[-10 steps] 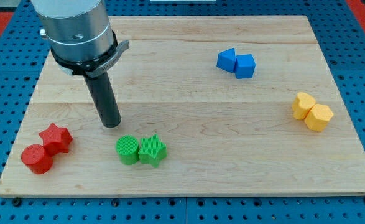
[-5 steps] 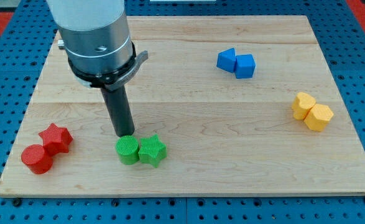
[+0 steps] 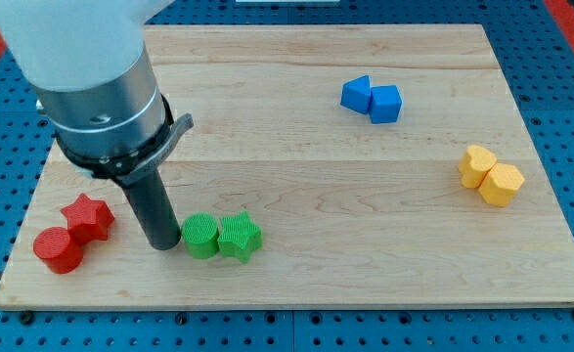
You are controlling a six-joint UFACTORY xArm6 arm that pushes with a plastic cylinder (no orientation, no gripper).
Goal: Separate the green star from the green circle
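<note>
Now my tip (image 3: 162, 244) has moved from above the green circle (image 3: 200, 236) to just beside its left edge on the wooden surface (image 3: 296, 284). Green circle and green star (image 3: 239, 237) still touch, unmoved, near the view's bottom. No jaws exist on this rod.

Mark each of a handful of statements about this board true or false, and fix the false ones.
1. My tip sits just at the view's left of the green circle. True.
2. The green star lies apart from the green circle. False: they touch, star on the view's right.
3. The red star and red circle sit near the view's bottom left. True.
4. The two blue blocks are at the view's bottom right. False: they are near the view's top.
5. The two yellow blocks touch. True.
</note>
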